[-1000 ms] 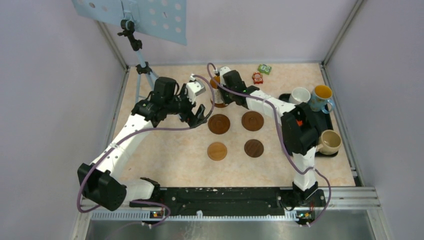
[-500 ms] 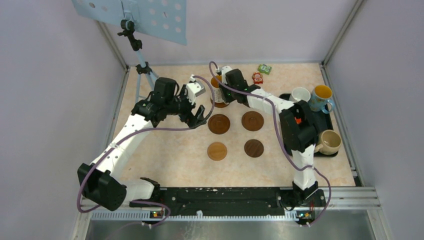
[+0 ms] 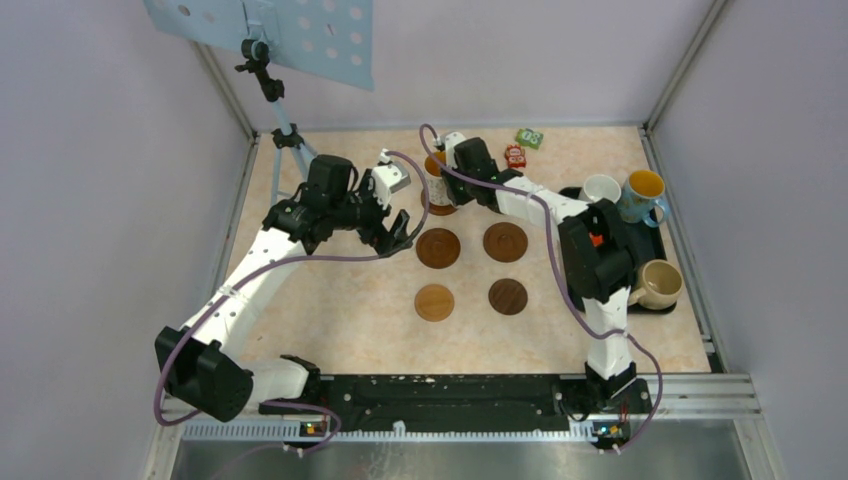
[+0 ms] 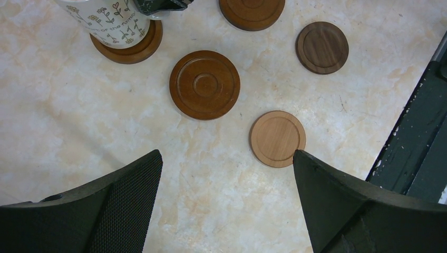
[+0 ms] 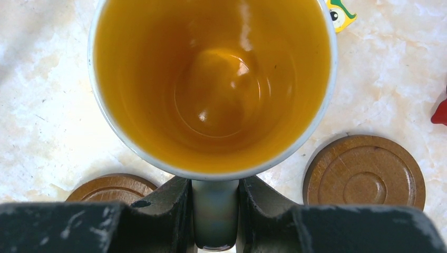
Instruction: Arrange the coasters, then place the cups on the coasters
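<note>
Two arms, both extended over the table. Right gripper (image 5: 215, 211): reaches to far centre, clamps the handle of the white patterned mug (image 4: 113, 23), upright on or just above a coaster (image 4: 132, 50). Left gripper (image 4: 226, 158): elbow bent, jaws spread wide, empty, angled down toward four bare coasters (image 4: 204, 84).

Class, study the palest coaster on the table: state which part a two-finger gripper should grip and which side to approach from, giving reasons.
Grip the pale coaster across its rim, coming straight down from above. It lies flat, apart from the darker coasters, so only its thin edge offers purchase; being round, any finger orientation probably works.
</note>
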